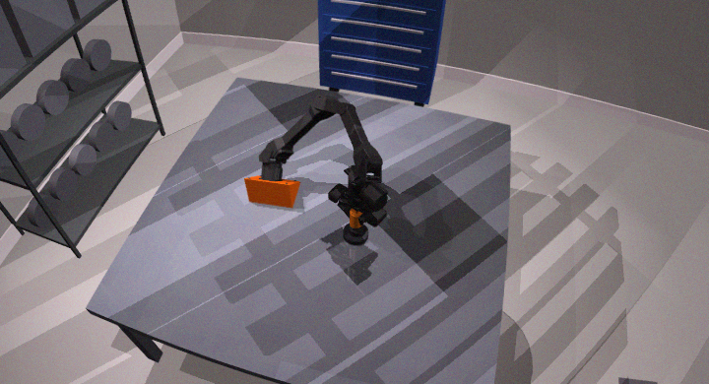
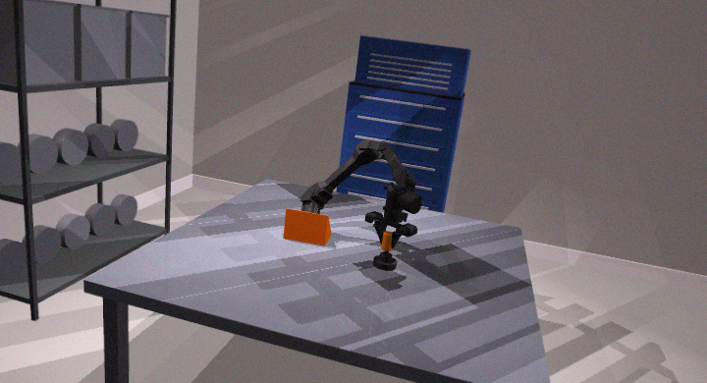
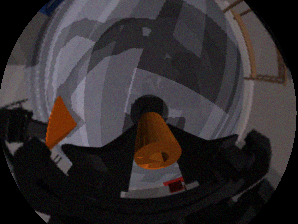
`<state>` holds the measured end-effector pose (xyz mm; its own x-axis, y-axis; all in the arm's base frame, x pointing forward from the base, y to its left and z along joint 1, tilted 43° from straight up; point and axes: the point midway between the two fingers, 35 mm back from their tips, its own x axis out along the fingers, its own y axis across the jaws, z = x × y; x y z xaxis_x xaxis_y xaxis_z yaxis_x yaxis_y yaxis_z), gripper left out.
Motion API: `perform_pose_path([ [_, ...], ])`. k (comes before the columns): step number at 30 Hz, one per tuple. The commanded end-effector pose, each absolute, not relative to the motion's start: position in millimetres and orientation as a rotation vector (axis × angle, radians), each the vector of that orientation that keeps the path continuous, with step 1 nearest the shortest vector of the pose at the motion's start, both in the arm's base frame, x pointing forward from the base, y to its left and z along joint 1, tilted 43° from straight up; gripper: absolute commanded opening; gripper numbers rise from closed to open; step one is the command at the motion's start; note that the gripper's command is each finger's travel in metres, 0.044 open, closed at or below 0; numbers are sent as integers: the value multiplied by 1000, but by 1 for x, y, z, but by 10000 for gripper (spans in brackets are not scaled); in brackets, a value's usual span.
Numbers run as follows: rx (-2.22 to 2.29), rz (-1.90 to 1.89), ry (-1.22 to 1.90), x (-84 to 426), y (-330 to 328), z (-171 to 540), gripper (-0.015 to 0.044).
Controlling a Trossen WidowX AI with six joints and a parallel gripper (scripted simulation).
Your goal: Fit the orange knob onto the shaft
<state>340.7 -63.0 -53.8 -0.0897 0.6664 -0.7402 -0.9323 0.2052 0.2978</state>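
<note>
The orange knob [image 1: 354,220] [image 2: 387,241] [image 3: 156,135] is upright between the fingers of my gripper [image 1: 355,216] [image 2: 387,243] [image 3: 151,126], which is shut on it. The round dark pedestal [image 1: 355,237] [image 2: 384,263] [image 3: 148,103] stands on the table directly below the knob. In the exterior view, a short dark stretch shows between the knob's lower end and the wide pedestal base, so the knob is not flush with the base. The shaft's flat side and the knob's hole are hidden. I cannot tell whether the shaft tip is inside the hole.
The arm's orange base block [image 1: 272,192] [image 2: 305,227] [image 3: 60,122] stands on the table [image 1: 198,282] [image 2: 207,286] to the left of the pedestal. A blue drawer cabinet [image 1: 377,43] [image 2: 401,128] stands behind the table, and a shelf rack [image 1: 141,73] [image 2: 170,108] is at the left.
</note>
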Motion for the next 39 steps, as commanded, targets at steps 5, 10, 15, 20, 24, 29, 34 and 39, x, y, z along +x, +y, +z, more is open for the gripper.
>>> perform_pose_path([
  [5,-375,1392,930,342,-63,-56,0],
  [10,-375,1392,930,343,-65,-55,0],
  [15,-375,1392,930,344,-66,-54,0],
  [20,-375,1392,930,347,-67,-54,0],
  [24,-375,1392,929,347,-65,-54,0],
  [29,-375,1392,929,346,-65,-55,0],
  [34,-375,1392,929,346,-64,-55,0],
  [39,-375,1392,929,345,-64,-55,0],
])
